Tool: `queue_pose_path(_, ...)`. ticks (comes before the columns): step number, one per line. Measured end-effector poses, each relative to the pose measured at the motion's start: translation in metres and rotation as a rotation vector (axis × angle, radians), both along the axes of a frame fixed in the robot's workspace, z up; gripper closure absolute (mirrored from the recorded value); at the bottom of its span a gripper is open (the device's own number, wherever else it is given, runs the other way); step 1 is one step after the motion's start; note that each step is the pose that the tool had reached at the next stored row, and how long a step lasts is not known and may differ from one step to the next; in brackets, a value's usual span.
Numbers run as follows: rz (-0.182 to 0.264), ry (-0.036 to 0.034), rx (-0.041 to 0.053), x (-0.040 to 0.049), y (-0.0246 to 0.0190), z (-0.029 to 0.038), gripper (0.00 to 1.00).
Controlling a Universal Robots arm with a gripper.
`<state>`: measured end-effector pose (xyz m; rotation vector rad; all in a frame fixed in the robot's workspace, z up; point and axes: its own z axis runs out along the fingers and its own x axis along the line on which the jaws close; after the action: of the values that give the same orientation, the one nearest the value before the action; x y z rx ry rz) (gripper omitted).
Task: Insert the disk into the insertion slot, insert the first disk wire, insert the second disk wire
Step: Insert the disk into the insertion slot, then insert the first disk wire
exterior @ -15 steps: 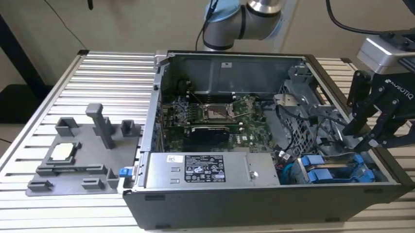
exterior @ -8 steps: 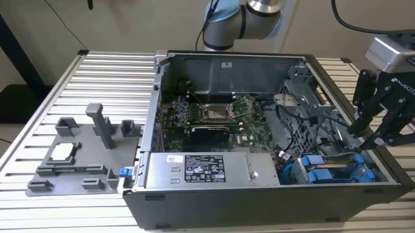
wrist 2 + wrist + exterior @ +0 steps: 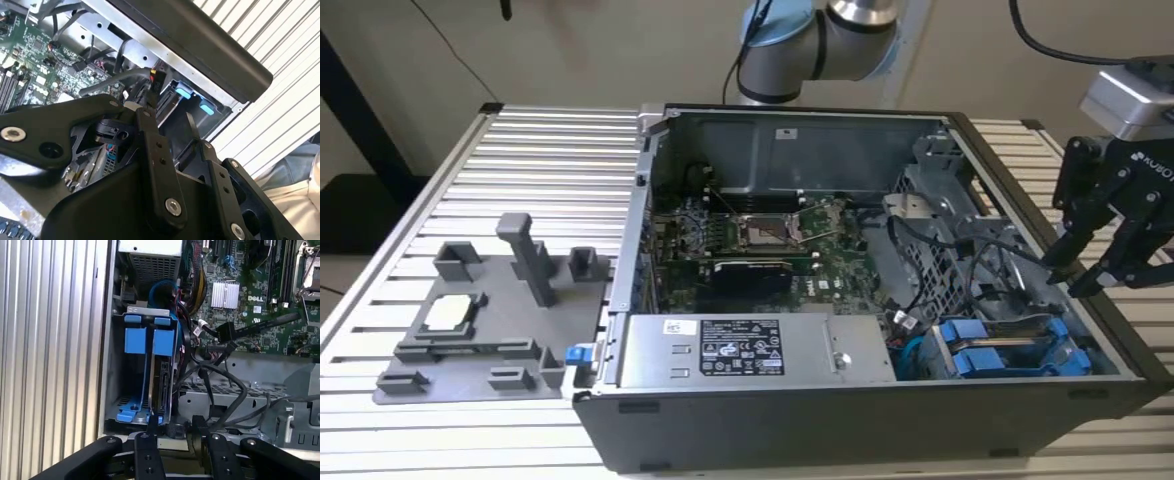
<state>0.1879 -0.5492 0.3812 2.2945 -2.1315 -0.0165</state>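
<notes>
Two fingers (image 3: 148, 452) of your gripper (image 3: 175, 429) stood apart, gripping nothing. Just beyond their tips the disk (image 3: 163, 381) sat on edge in its blue carrier (image 3: 137, 340), inside the grey metal slot (image 3: 125, 385). Black cables (image 3: 227, 390) lay beside it, and the green motherboard (image 3: 250, 285) lay farther off past them.

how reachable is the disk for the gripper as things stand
Probably yes: the open gripper hangs just off the disk, which stands in the insertion slot with its end facing it. Black cables run beside the disk, not across it.
</notes>
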Motion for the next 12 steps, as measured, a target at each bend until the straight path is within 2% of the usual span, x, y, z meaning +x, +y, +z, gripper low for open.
queue_pose_path(3,0.001,-0.0013,0.0002,0.003,0.0029,-0.0012,0.6)
queue_pose_path(12,0.012,-0.0073,0.0002,0.0081,0.0057,-0.0056,0.6)
